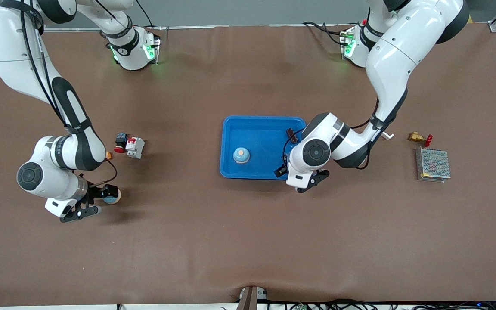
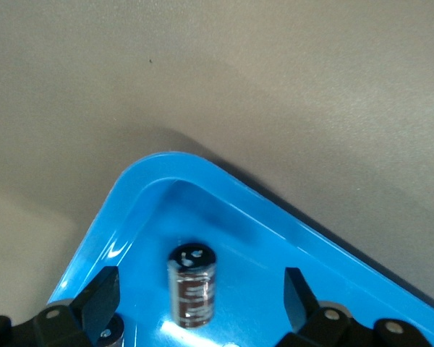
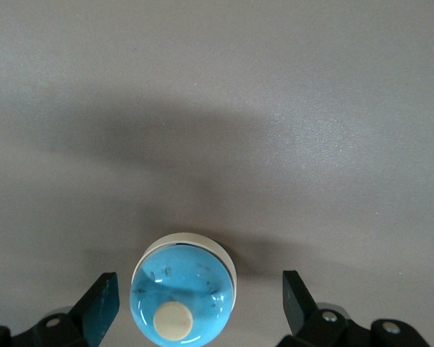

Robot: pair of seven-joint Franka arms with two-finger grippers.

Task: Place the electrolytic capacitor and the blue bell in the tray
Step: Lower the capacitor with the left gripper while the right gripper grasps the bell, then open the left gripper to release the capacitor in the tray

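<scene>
The bright-blue tray (image 1: 265, 129) lies mid-table. My left gripper (image 1: 284, 169) hangs open over the tray's corner nearest the front camera at the left arm's end. In the left wrist view the gripper (image 2: 200, 290) has a dark brown electrolytic capacitor (image 2: 192, 293) free between its spread fingers, on the tray floor near the rounded rim (image 2: 224, 179). I cannot make the capacitor out in the front view. A blue bell (image 1: 241, 155) sits in the tray. My right gripper (image 1: 103, 193) is open above a second blue bell (image 1: 112, 197) on the table; this bell (image 3: 184, 290) sits between the gripper's (image 3: 199, 303) fingers, untouched.
A red-and-white breaker (image 1: 135, 147) and a small red-capped switch (image 1: 120, 143) lie toward the right arm's end. A brass valve with a red handle (image 1: 419, 138) and a metal mesh box (image 1: 433, 164) lie toward the left arm's end.
</scene>
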